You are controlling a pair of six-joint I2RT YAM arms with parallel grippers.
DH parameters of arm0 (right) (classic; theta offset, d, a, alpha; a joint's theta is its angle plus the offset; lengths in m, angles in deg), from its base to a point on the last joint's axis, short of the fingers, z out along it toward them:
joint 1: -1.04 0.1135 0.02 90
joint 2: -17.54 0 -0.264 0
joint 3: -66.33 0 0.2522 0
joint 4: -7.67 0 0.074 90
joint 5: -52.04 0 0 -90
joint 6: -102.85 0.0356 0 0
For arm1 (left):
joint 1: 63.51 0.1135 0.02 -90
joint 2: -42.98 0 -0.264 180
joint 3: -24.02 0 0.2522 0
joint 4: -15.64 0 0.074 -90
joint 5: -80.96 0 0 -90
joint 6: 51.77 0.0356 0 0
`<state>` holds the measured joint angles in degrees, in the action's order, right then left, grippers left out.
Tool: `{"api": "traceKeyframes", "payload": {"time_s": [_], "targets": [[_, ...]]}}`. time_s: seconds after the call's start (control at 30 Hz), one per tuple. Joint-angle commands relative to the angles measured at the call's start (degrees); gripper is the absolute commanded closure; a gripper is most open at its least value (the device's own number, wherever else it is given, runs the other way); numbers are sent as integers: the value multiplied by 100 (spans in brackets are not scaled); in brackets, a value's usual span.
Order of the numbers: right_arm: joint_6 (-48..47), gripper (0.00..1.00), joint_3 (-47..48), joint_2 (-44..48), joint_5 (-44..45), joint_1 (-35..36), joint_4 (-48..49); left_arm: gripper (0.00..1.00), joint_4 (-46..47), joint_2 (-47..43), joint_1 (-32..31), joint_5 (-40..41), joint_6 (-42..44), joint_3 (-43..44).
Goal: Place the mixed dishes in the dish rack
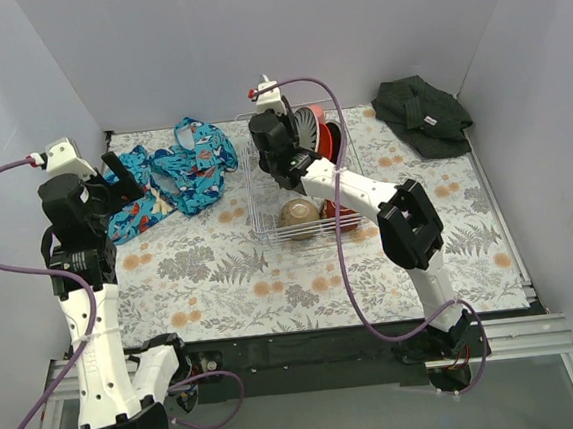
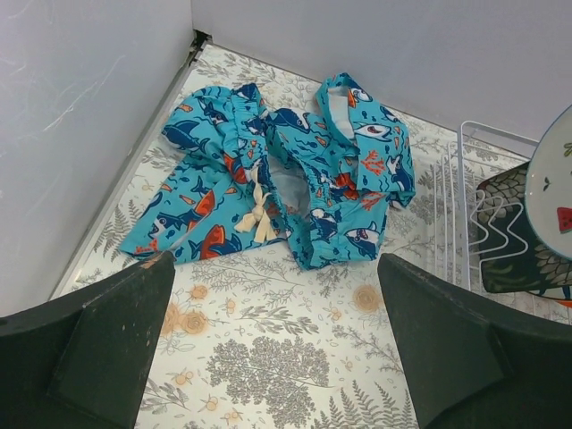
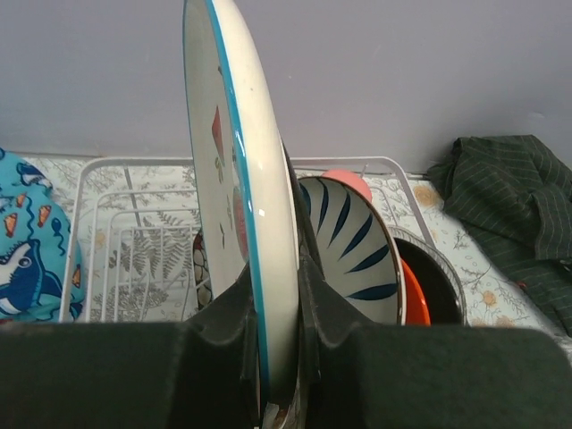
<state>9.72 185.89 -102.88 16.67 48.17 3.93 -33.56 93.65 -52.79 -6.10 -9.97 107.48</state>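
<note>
Floral tabletop; watermelon-print white plate legible only in wrist views.

A rack sits mid-table toward the far wall, the left cloth lying just beside it on the left and the corner cloth well apart in the far right corner. A bowl rests in the rack's near end. At the far end the right gripper clamps an upright plate; to its right stand a second plate, a third plate and a dish, a cup behind them. The left gripper hangs before the left cloth
</note>
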Motion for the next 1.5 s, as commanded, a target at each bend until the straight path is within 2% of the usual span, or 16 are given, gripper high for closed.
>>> {"api": "traceKeyframes", "payload": {"time_s": [0.0, 0.43, 0.47, 0.53, 0.57, 0.7, 0.87, 0.9, 0.93, 0.97, 1.1, 1.2, 1.27, 1.4, 1.47], "targets": [[6, 99, 328, 1, 347, 42, 940, 2, -59, -137, -9, -66, 57, -105], [164, 97, -121, -166, -295, 94, 492, 2, -24, -154, -114, -136, 39, -342], [164, 88, -138, -166, -365, 103, 475, 2, -16, -154, -123, -153, 13, -360], [182, 77, -165, -166, -392, 112, 448, 2, 11, -154, -114, -223, -5, -395], [182, 68, -191, -166, -479, 120, 448, 2, 20, -146, -114, -241, -13, -412], [234, 56, -182, -34, -629, 147, 317, 2, 37, -137, -123, -285, -57, -448], [524, 33, -130, 369, -927, 173, -87, 2, 125, -128, -114, -487, -145, -500], [551, 24, -156, 466, -989, 173, -227, 2, 143, -128, -114, -531, -154, -509], [551, 5, -165, 554, -1050, 173, -290, 2, 178, -128, -114, -566, -154, -518], [516, 2, -165, 729, -1121, 165, -342, 2, 195, -128, -114, -601, -154, -527], [332, 2, -191, 1222, -1287, 130, -439, 2, 353, -119, -123, -812, -93, -676], [-220, 2, -498, 1731, -1596, -28, -571, 2, 564, -67, -149, -1145, 83, -851], [-223, 2, -709, 2091, -1885, -326, -903, 2, 740, 30, -193, -1392, 275, -1027], [452, 2, -832, 2487, -2841, -1318, -2763, 2, 986, 267, -219, -1761, 461, -1326], [779, 2, -1435, 2898, -3265, -1969, -2970, 2, 995, 477, -228, -1814, 487, -1449]]}}
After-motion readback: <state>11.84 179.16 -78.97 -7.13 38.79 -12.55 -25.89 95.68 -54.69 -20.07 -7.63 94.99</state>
